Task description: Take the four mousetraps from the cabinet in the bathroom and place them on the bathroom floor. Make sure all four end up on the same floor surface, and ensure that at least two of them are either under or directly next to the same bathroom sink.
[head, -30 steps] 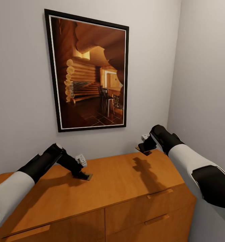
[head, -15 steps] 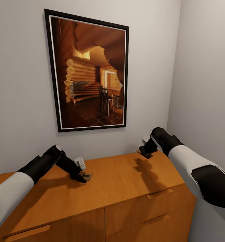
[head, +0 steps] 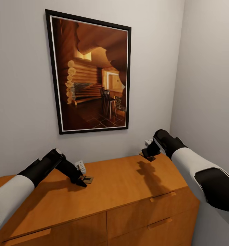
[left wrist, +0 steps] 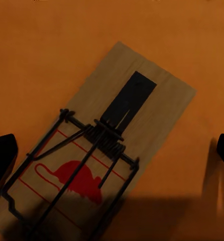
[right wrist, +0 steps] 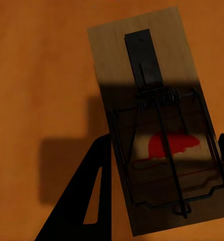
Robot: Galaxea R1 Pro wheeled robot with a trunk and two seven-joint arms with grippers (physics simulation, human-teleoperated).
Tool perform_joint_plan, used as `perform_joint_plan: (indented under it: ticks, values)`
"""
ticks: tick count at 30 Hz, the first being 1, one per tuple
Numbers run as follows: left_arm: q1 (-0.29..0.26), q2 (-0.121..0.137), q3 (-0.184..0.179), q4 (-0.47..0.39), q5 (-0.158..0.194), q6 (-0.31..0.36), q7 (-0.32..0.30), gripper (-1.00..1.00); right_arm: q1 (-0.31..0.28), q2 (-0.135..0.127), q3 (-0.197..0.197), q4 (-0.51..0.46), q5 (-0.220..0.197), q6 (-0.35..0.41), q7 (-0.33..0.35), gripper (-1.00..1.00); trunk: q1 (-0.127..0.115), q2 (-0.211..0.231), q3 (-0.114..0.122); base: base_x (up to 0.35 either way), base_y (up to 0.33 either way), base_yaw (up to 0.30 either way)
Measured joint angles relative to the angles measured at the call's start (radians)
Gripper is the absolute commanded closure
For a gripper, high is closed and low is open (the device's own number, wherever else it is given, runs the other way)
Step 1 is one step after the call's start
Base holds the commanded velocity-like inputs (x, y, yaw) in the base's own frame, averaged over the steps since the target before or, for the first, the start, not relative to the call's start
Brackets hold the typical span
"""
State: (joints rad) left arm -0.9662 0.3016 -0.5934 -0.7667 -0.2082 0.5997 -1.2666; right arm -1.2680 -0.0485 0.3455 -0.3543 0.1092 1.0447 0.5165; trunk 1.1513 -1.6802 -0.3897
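Note:
One mousetrap (head: 88, 179) lies flat on top of the orange-brown cabinet (head: 121, 186). My left gripper (head: 80, 178) hovers just to its left, open. In the left wrist view that mousetrap (left wrist: 117, 145) lies on the cabinet (left wrist: 41, 50) between the widely spread fingertips (left wrist: 2, 150) of the left gripper (left wrist: 112, 150), touching neither. At the back right of the cabinet top, my right gripper (head: 149, 155) is shut on a second mousetrap (head: 150, 158) and holds it slightly above the wood. In the right wrist view this mousetrap (right wrist: 157, 115) sits between the fingers (right wrist: 94, 186) and casts a shadow on the cabinet (right wrist: 36, 75).
A large framed picture (head: 90, 75) of a log interior hangs on the wall behind the cabinet. The side wall (head: 210, 85) stands close on the right. Drawer fronts with bar handles (head: 162, 196) face me below the top.
My left gripper has drawn back to the left off its mousetrap, which stays on the cabinet top. My right gripper has come down slightly with its mousetrap.

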Motion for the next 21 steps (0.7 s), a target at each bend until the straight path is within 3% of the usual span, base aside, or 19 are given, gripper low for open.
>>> perform_joint_plan:
  ticks: [12, 13, 21]
  values:
    - [0.000, 0.000, 0.000, 0.002, 0.002, -0.001, 0.000, -1.00, 0.000, 0.000, 0.000, 0.000, 0.000, 0.000, 0.001, 1.00, 0.000, 0.000, 0.000, 0.000, 0.000, 0.000]
    - [-0.001, 0.000, 0.000, 0.003, 0.002, -0.001, 0.000, 1.00, 0.000, 0.000, 0.000, 0.000, 0.000, 0.000, 0.001, 1.00, 0.000, 0.000, 0.000, 0.000, 0.000, 0.000]
    - [0.000, -0.002, 0.001, -0.001, 0.006, 0.008, 0.001, 1.00, 0.000, 0.000, 0.000, 0.000, 0.000, 0.000, 0.002, 1.00, 0.000, 0.000, 0.000, 0.000, 0.000, 0.000]
